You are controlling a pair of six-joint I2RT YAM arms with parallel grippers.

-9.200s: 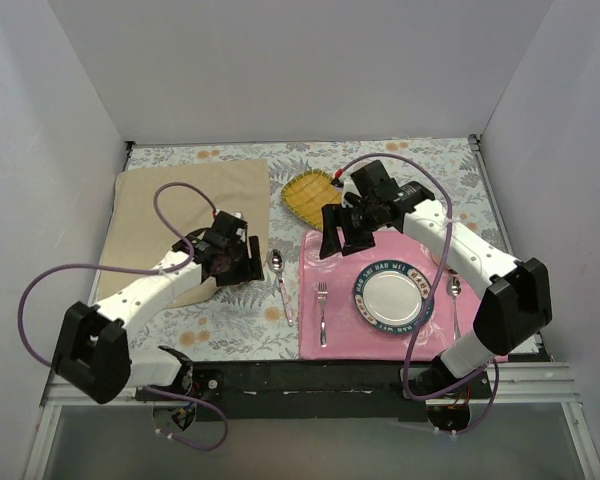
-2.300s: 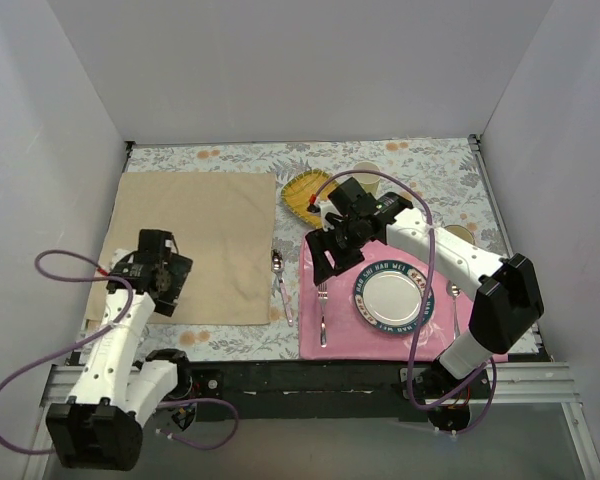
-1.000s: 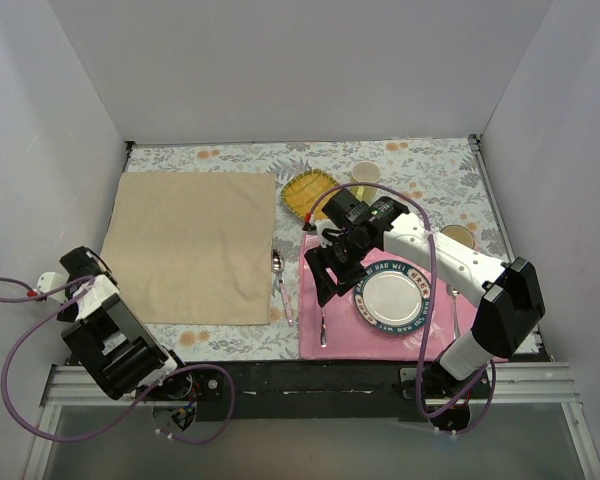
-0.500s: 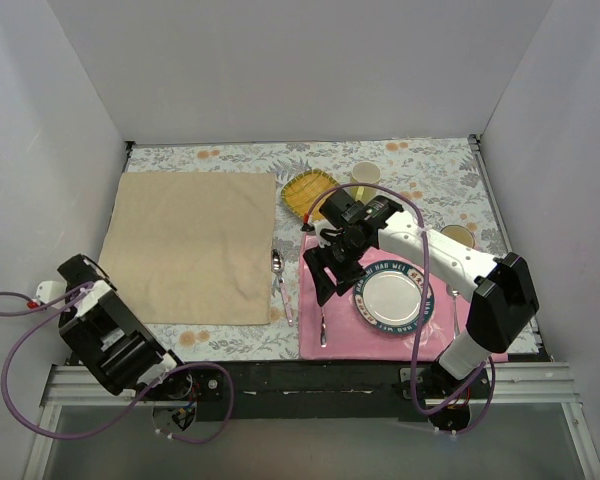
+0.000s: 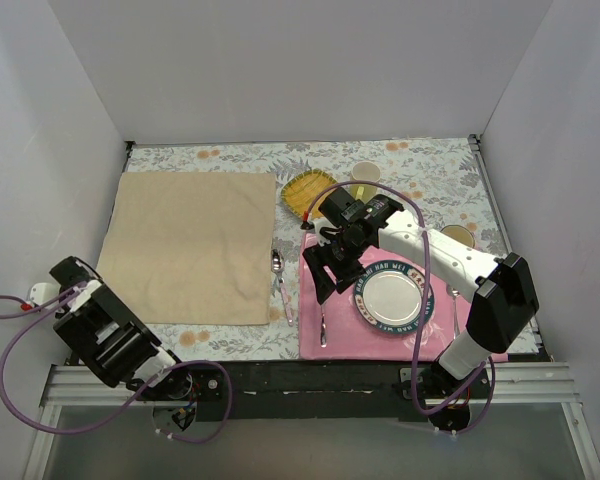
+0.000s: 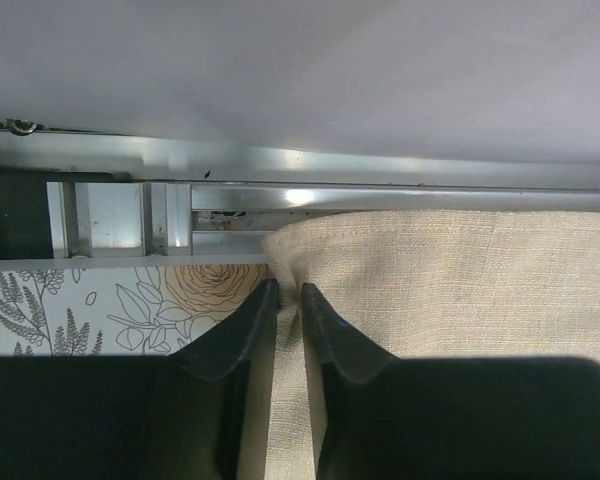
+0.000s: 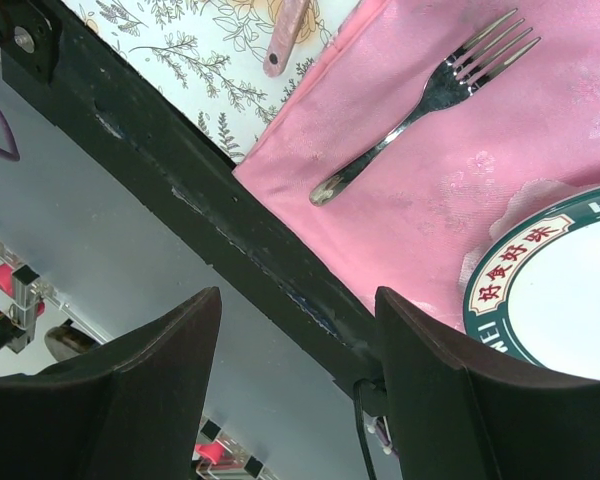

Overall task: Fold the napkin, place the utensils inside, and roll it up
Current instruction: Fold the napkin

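Observation:
The beige napkin [image 5: 195, 245] lies flat on the left half of the table. In the left wrist view my left gripper [image 6: 288, 292] is shut on the napkin [image 6: 460, 290], with its corner bunched between the fingertips by the metal rail. My left arm [image 5: 100, 335] is folded at the table's near-left corner. My right gripper [image 5: 325, 275] hovers open over the pink mat, above the fork [image 5: 322, 318]. The fork [image 7: 420, 110] shows beyond the open right gripper [image 7: 298, 295]. One spoon [image 5: 278, 270] lies between napkin and mat. Another spoon [image 5: 454, 305] lies right of the plate.
A plate [image 5: 420, 310] with a dark patterned rim sits on the pink placemat [image 5: 340, 335]. A yellow woven basket [image 5: 305, 190] and two small cups [image 5: 365, 172] [image 5: 458, 237] stand behind it. White walls enclose three sides; a black rail runs along the near edge.
My left gripper has closed on the napkin's corner, and the left arm has moved a long way to the near-left corner. The right arm has moved a little toward the near edge.

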